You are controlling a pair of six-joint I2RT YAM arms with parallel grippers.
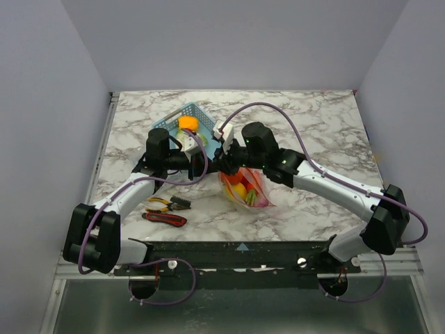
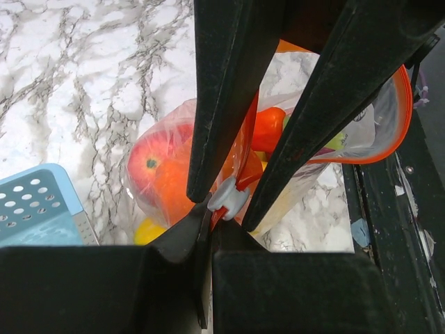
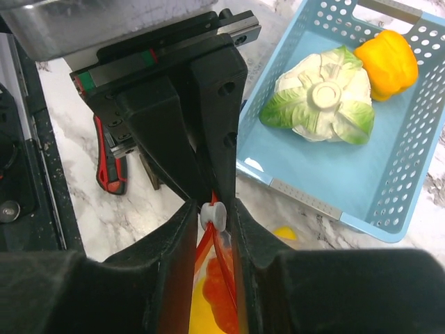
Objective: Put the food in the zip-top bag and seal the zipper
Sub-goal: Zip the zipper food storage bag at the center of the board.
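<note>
The clear zip-top bag [image 1: 247,189] hangs between my two grippers, just in front of the basket. In the left wrist view the bag [image 2: 361,129] holds a red apple [image 2: 148,164], orange pieces and something yellow. Its orange-red zipper [image 2: 398,129] curves open at the far side. My left gripper [image 2: 211,219] is shut on the zipper strip's end. My right gripper [image 3: 213,207] is closing on the white slider [image 3: 213,216], right against the left fingers. A white-green cabbage [image 3: 320,97] and a yellow-orange pepper [image 3: 386,62] lie in the blue basket [image 3: 334,181].
The blue basket [image 1: 163,124] stands behind the grippers at centre left. Pliers [image 1: 169,204] and a red-and-black handled tool [image 1: 165,219] lie near the front left, and the tool also shows in the right wrist view [image 3: 110,167]. A small yellow piece [image 3: 285,233] lies in the bag below the basket's near edge.
</note>
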